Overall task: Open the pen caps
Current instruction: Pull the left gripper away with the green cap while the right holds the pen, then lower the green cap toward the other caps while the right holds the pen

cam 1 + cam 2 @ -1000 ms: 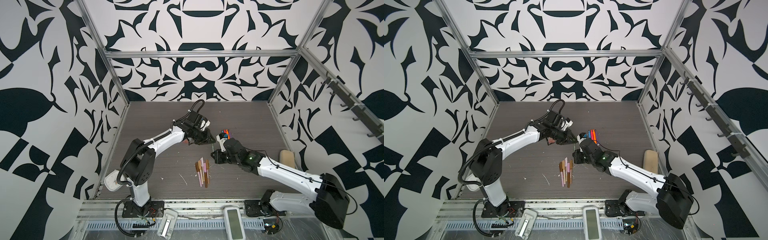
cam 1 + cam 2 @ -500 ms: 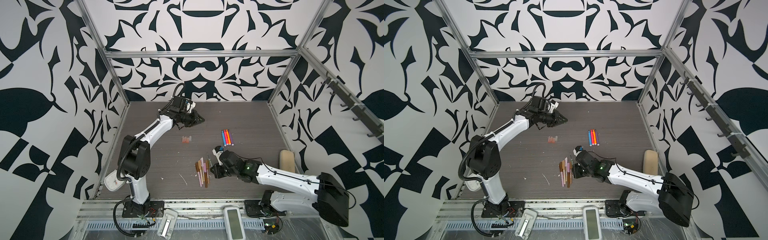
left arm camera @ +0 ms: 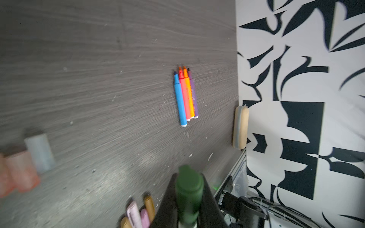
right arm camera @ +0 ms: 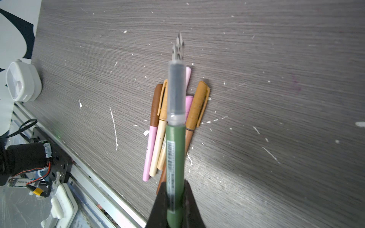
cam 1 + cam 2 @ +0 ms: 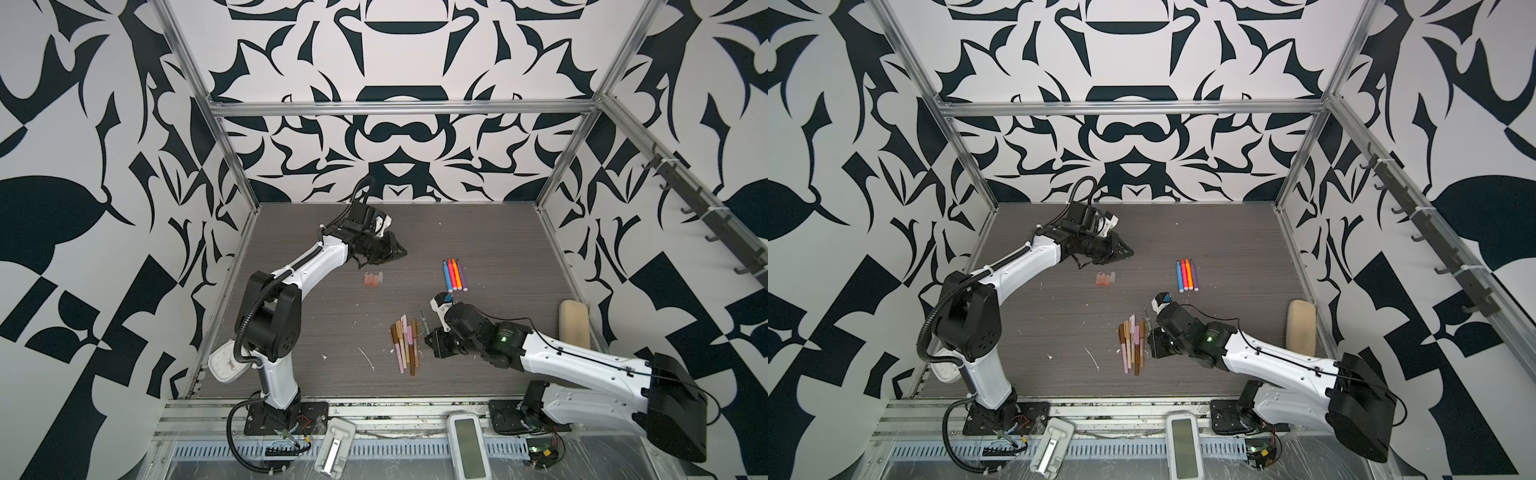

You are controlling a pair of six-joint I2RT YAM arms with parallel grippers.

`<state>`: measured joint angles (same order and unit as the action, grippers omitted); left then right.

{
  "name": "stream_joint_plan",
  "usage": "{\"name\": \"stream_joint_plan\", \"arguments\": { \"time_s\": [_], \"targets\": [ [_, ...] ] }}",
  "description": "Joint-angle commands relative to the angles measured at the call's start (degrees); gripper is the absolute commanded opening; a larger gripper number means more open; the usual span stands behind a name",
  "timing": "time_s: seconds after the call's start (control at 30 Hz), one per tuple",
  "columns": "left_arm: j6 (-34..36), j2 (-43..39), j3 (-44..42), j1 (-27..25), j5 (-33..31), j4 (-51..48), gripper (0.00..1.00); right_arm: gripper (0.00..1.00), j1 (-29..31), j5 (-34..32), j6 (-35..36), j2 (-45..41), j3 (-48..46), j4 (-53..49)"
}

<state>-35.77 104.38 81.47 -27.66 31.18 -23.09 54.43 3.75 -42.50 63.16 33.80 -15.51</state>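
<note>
Grey wood-grain worktop [image 5: 332, 324] fills the floor of the cell, dotted with white flecks [image 4: 114, 128], and at its near left corner a white device [image 5: 226, 363] sits by the left arm's base. Closest to the front edge, a little right of the middle, the slim pens [image 5: 405, 345] lie packed side by side in a bunch, their brown, tan and pink caps on and pointing toward the back wall. Just to the right of that bunch the right hand [image 4: 174, 197] reaches in low from the right, its fingers pressed together on the barrel of the green pen [image 4: 174, 154]; that pen is uncapped, showing a clear grey section and a thin bare tip aimed toward the back, and in the wrist view it crosses over the bunch, though I cannot tell whether it touches them. Farther back, near the right wall, a beige block [image 5: 574, 324] rests on the surface. Past the right hand the four bright pens [image 5: 454, 274], blue, red, orange and purple, lie touching in a neat row with their tips bare and facing the back. Left of them and well apart, the translucent caps [image 5: 372, 279], pinkish and one clearer, sit together in a short row. Farthest back, left of the middle, the left hand [image 3: 188, 197] is clamped on the green cap [image 3: 189, 185], which sticks out beyond its fingertips, well apart from the green pen
</note>
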Motion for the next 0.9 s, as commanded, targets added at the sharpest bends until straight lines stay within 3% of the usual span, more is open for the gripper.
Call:
{"name": "stream_joint_plan", "arguments": {
  "time_s": [0.0,0.33,0.57,0.87],
  "targets": [
    [3.87,-2.70,-3.65,-0.01,-3.69,-4.71,0.00,0.00,0.09,-1.55,-0.76,-0.86,0.01,-0.35],
    [8.67,-6.15,-12.74,-0.66,-14.83,-11.28,0.01,0.00,0.14,-4.16,-0.79,-1.14,0.74,-3.73],
    [10.87,-4.42,-13.09,-4.08,-22.76,-17.30,0.04,0.00,0.14,-5.12,-1.50,-1.11,0.28,-3.74],
    [10.72,-1.60,-13.82,-4.79,-25.45,-17.89,0.10,0.00,0.08,-5.51,-1.89,-1.45,-0.22,-4.18]
  ]
}}
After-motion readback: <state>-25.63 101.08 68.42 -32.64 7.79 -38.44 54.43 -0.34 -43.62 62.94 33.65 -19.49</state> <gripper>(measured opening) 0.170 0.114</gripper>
